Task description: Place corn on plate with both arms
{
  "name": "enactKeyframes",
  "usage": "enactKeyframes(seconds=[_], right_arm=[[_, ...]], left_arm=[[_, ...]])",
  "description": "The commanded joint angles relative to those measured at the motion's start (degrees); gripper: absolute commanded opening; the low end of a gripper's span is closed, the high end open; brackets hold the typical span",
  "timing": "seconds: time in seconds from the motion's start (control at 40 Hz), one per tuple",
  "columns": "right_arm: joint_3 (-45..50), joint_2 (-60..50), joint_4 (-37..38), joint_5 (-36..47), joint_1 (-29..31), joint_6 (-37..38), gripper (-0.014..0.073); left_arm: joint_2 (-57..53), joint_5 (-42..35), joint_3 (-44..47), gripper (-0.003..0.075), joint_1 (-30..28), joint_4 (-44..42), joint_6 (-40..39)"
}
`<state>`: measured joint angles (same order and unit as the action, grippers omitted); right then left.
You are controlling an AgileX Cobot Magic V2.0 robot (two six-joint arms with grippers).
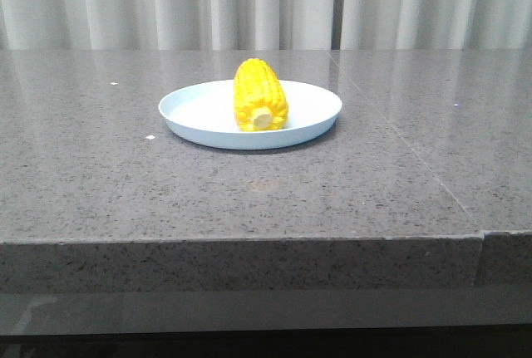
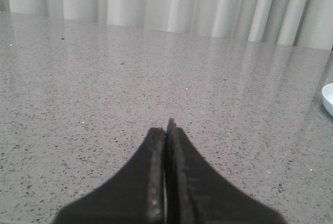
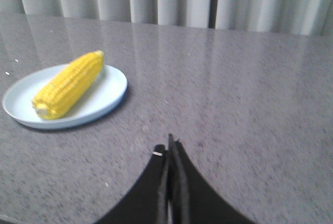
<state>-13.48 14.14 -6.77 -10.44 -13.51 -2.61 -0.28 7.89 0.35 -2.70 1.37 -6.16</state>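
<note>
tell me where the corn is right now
In the front view the corn lies on the plate mid-table, stub end facing the camera; both arms' fingers are away from it.

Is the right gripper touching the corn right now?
Apart. The right wrist view shows the right gripper shut over bare table, with open tabletop between it and the corn lying on the plate.

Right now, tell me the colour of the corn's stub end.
Pale cream-yellow, lighter than the kernels; the corn shows it best in the front view.
</note>
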Motion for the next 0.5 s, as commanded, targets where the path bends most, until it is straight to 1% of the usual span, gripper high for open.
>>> enactKeyframes(seconds=[0.0,0.15,0.33,0.38,0.47], right_arm=[[2.1,-2.7,0.5,4.7,2.6,1.1,-0.0057],[7.4,-9.5,0.5,3.2,8.5,5.5,-0.0057],[14.1,-13.7,0.5,3.5,12.9,4.8,-0.0057],[14.1,-14.1,0.7,0.9,13.5,4.4,-0.0057],[14.1,-14.5,0.9,-0.3,14.3,3.4,-0.0057]], left_arm=[[-1.2,-4.6,0.1,-0.0020,-0.1,0.3,0.0],[-1.2,-4.6,0.1,-0.0020,-0.1,0.3,0.0],[-1.2,-4.6,0.1,-0.0020,-0.1,0.3,0.0],[-1.2,-4.6,0.1,-0.0020,-0.1,0.3,0.0],[-1.2,-4.6,0.1,-0.0020,-0.1,0.3,0.0]])
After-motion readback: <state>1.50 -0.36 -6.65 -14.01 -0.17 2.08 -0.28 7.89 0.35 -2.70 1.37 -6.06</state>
